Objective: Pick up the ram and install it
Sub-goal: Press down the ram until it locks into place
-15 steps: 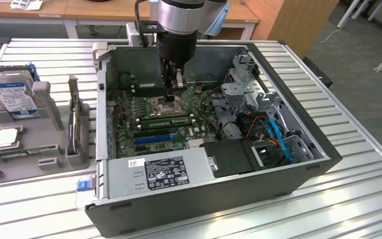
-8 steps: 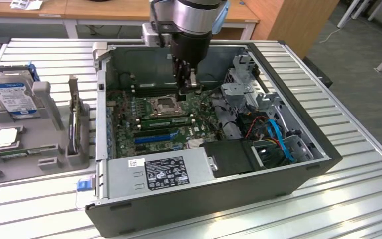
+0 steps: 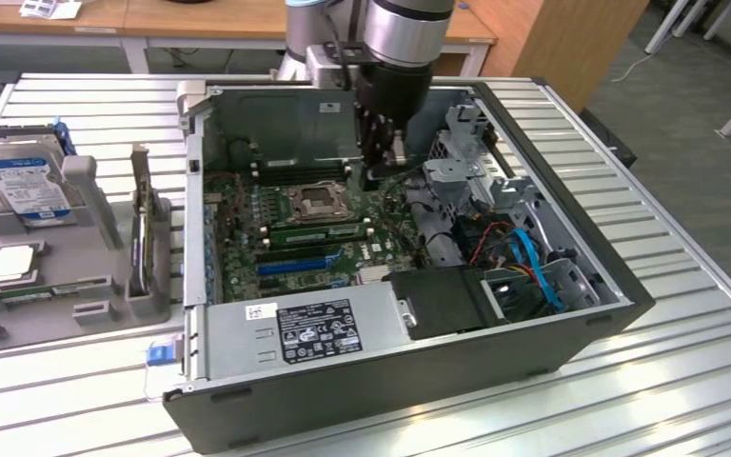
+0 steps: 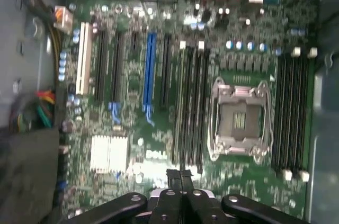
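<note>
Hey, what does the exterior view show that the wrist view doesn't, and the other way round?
Exterior view: the arm reaching into the open computer case, the power supply, and blue cables. Beside the case, on the exterior view's left, a grey holder carries a hard drive and an upright card, all on a slatted table.
Wrist view: a white slot and coloured wires at the board's edge.
Both: the motherboard, its processor socket, the blue slot, and the shut gripper over the board.
</note>
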Robot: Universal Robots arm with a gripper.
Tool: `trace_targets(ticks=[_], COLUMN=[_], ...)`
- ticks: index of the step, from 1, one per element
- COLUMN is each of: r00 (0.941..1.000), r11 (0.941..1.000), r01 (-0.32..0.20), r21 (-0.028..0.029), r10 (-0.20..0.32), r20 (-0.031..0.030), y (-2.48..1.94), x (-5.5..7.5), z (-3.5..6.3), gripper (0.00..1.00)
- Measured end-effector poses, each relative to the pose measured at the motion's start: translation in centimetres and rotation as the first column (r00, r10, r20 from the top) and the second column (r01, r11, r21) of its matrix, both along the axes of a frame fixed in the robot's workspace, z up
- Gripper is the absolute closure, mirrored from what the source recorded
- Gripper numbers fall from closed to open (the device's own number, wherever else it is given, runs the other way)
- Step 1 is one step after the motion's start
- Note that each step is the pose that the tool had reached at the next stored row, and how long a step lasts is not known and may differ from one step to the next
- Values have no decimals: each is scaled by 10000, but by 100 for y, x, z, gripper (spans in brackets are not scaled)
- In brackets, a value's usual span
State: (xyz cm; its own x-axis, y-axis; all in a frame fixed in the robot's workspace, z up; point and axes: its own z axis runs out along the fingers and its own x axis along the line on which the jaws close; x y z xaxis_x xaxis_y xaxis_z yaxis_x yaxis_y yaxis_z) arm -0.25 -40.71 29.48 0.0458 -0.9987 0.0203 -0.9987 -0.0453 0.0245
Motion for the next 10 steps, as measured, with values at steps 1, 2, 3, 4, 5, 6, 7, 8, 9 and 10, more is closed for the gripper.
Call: trace_targets(ticks=[1, 2, 3, 4, 5, 6, 7, 8, 9, 10], r00=[10000, 10000, 10000, 10000, 10000, 10000, 10000, 10000, 10000, 10000], r11=[10000, 10000, 10000, 10000, 10000, 10000, 10000, 10000, 10000, 10000], r01=[-7, -6, -6, -5, -1, 1, 1, 1, 2, 2], r21=[0, 0, 4, 1, -3, -6, -10, -14, -16, -19], r10=[7, 6, 6, 5, 1, -1, -1, -1, -2, -2], r20=[-3, -2, -1, -2, -2, -2, -2, -2, -2, -2], y=[0, 0, 1, 1, 0, 0, 0, -1, 0, 0], x=[8, 8, 8, 8, 5, 1, -3, -9, -14, -19], z=[0, 0, -6, -23, -41, -59, -76, -94, -112, -131], gripper=[89, 89, 89, 89, 89, 89, 89, 89, 89, 89])
